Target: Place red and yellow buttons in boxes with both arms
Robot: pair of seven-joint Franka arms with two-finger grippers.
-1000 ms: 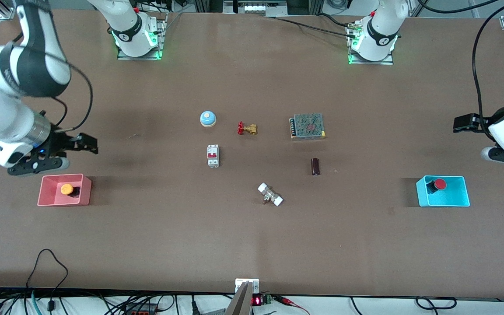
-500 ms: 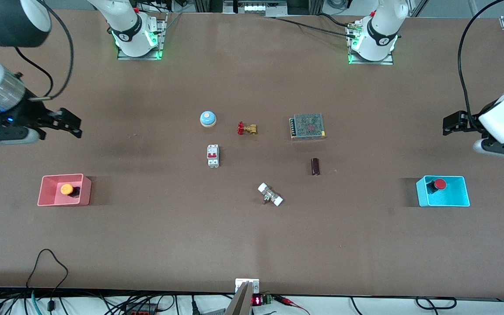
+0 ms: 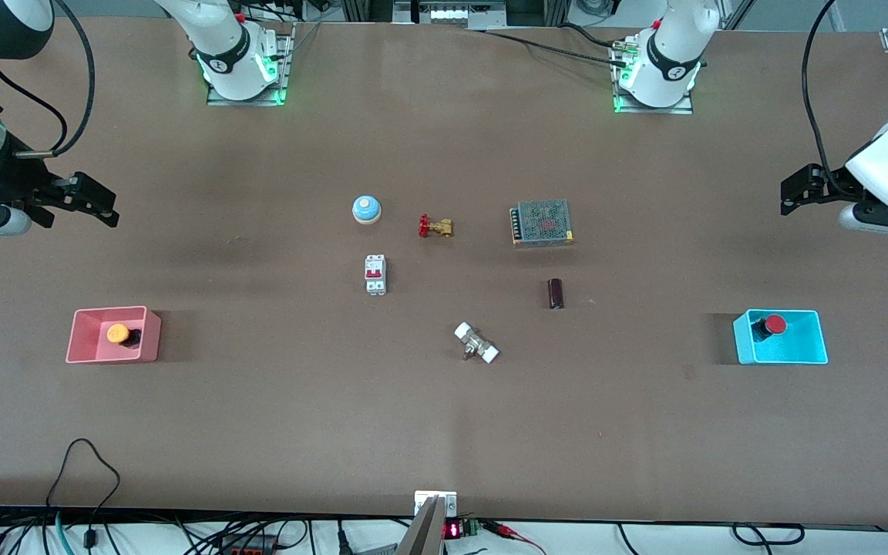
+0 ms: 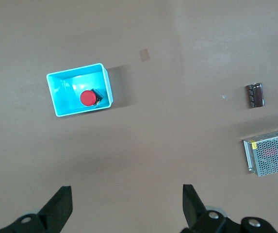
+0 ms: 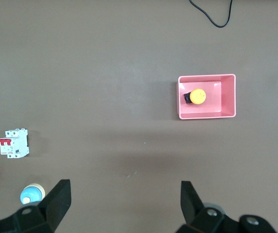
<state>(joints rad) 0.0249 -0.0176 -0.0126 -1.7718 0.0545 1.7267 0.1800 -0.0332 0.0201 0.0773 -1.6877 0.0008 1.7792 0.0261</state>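
The yellow button [image 3: 117,334] lies in the pink-red box [image 3: 91,348] at the right arm's end of the table; both show in the right wrist view, the button [image 5: 197,96] in the box [image 5: 226,97]. The red button [image 3: 775,324] lies in the cyan-blue box [image 3: 798,348] at the left arm's end; the left wrist view shows the button [image 4: 87,98] in its box [image 4: 61,92]. My right gripper [image 3: 93,204] is open and empty, raised over bare table. My left gripper [image 3: 797,194] is open and empty, also raised over bare table.
In the table's middle lie a blue-and-white bell [image 3: 366,208], a brass valve with a red handle [image 3: 435,227], a white circuit breaker [image 3: 375,274], a metal power supply [image 3: 542,222], a dark cylinder [image 3: 556,293] and a white-ended fitting [image 3: 476,343].
The right gripper has risen, and both grippers have drawn back from their boxes toward the bases' side of the table. The buttons and boxes have not moved.
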